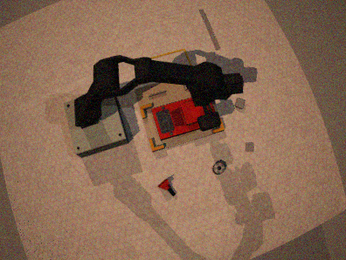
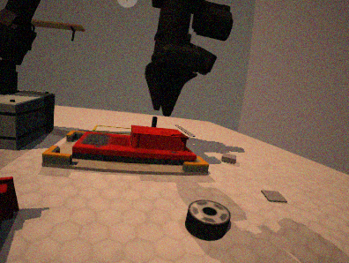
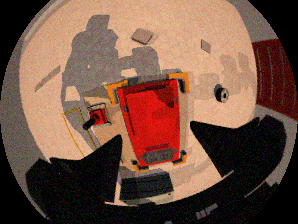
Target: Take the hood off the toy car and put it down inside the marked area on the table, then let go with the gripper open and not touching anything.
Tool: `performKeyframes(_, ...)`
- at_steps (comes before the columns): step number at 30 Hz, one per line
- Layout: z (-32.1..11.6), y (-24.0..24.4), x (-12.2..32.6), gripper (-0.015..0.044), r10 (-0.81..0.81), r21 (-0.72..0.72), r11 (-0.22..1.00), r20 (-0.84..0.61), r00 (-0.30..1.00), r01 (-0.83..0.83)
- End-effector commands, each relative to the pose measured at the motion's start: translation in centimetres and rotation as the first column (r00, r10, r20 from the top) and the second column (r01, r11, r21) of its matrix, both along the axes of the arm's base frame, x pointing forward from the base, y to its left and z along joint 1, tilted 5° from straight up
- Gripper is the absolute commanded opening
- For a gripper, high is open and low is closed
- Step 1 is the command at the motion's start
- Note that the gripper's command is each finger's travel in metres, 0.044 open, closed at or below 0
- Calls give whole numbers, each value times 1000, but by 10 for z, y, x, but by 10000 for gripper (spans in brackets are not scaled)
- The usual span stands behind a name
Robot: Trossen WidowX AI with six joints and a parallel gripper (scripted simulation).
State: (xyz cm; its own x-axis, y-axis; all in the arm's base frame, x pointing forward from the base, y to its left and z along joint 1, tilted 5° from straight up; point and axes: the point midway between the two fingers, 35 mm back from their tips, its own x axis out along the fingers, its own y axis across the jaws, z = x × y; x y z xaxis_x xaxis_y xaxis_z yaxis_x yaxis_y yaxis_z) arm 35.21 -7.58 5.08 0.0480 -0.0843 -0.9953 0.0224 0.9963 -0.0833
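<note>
The red toy car (image 1: pixel 190 117) (image 2: pixel 101 151) (image 3: pixel 150 122) sits level on a tan board (image 1: pixel 183 141) (image 2: pixel 128 167) between orange corner brackets. A raised red block (image 2: pixel 154 140), which looks like the hood, is on the car; its seam is unclear. My gripper (image 2: pixel 162 112) (image 3: pixel 157 131) is open and empty, just above the car. In the wrist view the car lies between and beyond the fingertips. In the top view the arm covers part of the car. The marked area, a thin yellow outline (image 1: pixel 168 54) (image 3: pixel 72 133), lies beside the board, partly hidden by the arm in the top view.
A small red piece with a black post (image 3: pixel 98 117) stands beside the car. Another red piece (image 1: pixel 165 186) (image 2: pixel 6 199) lies across from it. A wheel (image 1: pixel 219 167) (image 2: pixel 208 218) (image 3: pixel 222 93) and small grey blocks (image 1: pixel 239 103) (image 1: pixel 249 147) lie around. The arm's base box (image 1: pixel 98 126) is near the board.
</note>
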Motion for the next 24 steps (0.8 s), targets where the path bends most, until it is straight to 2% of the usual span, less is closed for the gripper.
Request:
performKeyframes(1,-5,-1,-1,440,1,-2,1000,-5,1000,-1)
performKeyframes(24,-22,-3,0,440,1,-3,1000,-5,1000,-1)
